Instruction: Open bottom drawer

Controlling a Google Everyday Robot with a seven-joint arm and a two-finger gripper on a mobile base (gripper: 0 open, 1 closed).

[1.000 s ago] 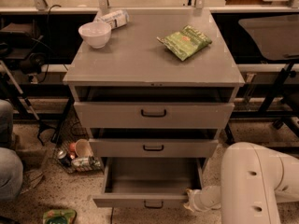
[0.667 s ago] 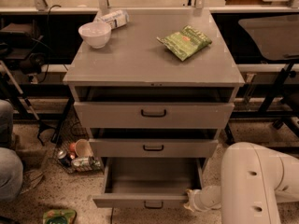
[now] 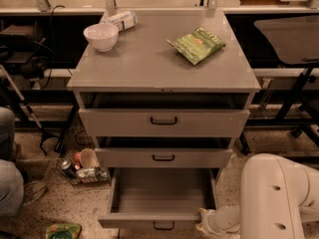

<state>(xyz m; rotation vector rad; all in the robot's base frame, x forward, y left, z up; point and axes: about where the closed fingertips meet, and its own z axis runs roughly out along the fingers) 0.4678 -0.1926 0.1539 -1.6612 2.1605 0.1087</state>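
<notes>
Bottom drawer (image 3: 164, 195) — pulled well out, front edge near the frame's bottom; gripper (image 3: 204, 225) at its front right corner, whether gripping cannot be told.

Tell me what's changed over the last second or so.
The bottom drawer seems to have slid slightly further out toward the camera, and the gripper at its front right corner came with it. The white bowl, green bag, top drawer and middle drawer stayed put.
</notes>
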